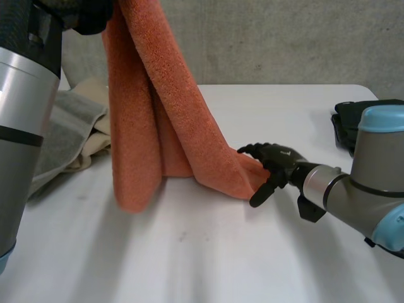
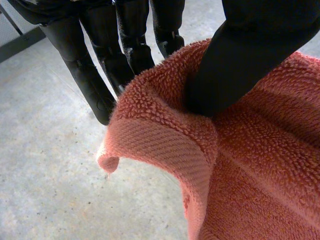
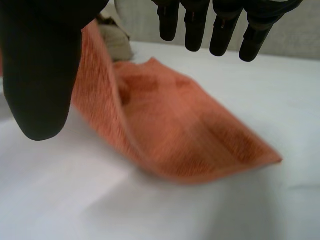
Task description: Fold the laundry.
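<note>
Left hand is way up high and clamped on the orange towel. In its wrist view the thumb digs into the pile just behind the woven border strip. The fingers sit on the far side of that edge, so the cloth is pinched between them. The hem curls over right beside the thumb; can't tell if that's a corner or just the edge.

From that grip the towel hangs in long folds in the head view. Its bottom end touches the white table, and one flap trails out along the tabletop toward 4 o'clock.

Right hand is down low at the table, right at the tip of that trailing flap. It's released: fingers loose and only lightly bent, thumb well apart from them, nothing gripped. Its wrist view has the flap lying on the table beyond the fingertips. In the head view the fingertips look like they're touching the flap's end, but I can't say for sure.

Further out, at 9 o'clock from the hanging towel, a grey towel lies rumpled on the table with a beige cloth beside it, both partly behind the left arm. At about 2 o'clock from the right hand a black object sits by the table's edge. A grey wall runs behind the table at 12 o'clock.
</note>
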Action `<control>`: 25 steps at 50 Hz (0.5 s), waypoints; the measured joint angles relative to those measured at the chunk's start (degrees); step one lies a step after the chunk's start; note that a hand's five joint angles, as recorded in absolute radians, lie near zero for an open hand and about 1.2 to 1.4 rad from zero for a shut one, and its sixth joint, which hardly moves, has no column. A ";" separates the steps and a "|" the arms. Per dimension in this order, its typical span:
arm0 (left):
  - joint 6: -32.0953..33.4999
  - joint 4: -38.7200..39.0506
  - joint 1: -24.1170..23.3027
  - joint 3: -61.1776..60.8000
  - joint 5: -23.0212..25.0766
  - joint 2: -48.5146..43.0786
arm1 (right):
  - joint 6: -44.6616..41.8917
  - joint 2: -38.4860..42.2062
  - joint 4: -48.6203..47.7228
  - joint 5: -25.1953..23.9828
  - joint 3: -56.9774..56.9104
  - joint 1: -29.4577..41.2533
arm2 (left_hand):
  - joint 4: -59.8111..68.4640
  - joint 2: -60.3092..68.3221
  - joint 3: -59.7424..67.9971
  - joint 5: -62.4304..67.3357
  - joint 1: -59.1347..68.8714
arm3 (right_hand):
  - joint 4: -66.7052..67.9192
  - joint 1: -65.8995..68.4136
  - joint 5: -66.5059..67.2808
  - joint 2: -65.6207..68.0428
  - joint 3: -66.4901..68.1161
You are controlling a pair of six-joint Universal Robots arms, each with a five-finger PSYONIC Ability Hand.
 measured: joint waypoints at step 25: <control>-0.05 -5.83 8.34 1.54 -0.03 0.78 | -17.81 -16.40 -8.98 10.47 0.40 -9.25 | 0.00 0.00 0.00 0.00 0.00 | 54.18 50.56 52.13 53.31 53.64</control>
